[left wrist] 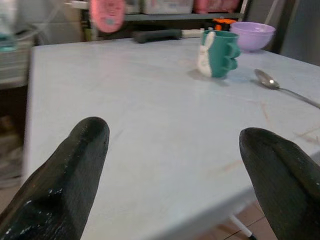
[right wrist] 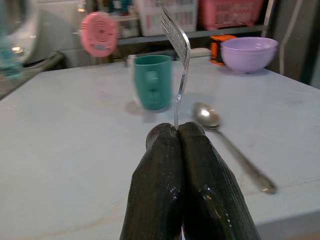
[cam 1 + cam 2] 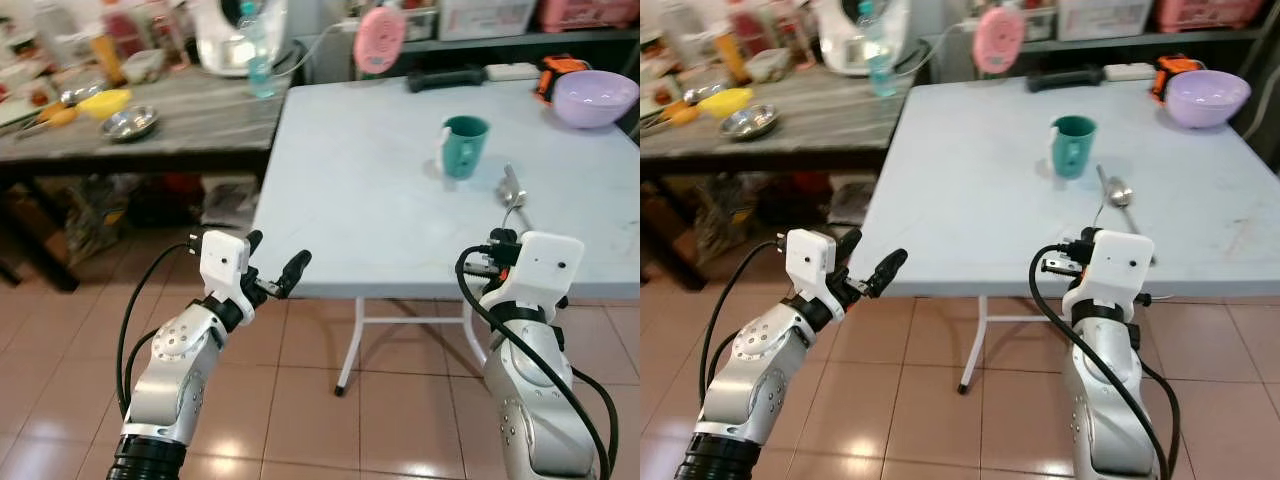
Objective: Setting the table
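Note:
A pale blue table (image 3: 350,190) stands in front of me. On it are a teal mug (image 3: 464,146), a metal spoon (image 3: 513,192) lying just right of the mug, and a purple bowl (image 3: 594,97) at the far right corner. My right gripper (image 2: 176,134) is shut on a metal fork (image 2: 179,55), which points tines-up toward the mug; it hovers at the table's near edge, just before the spoon (image 2: 227,142). My left gripper (image 3: 277,255) is open and holds nothing, at the table's near left corner.
A dark side counter (image 3: 200,125) at the left carries a steel bowl (image 3: 129,122), a yellow bowl (image 3: 104,101), a water bottle (image 3: 257,50) and a white cooker. A pink round object (image 3: 379,38) and a black item (image 3: 445,78) sit at the table's far edge. Tiled floor lies below.

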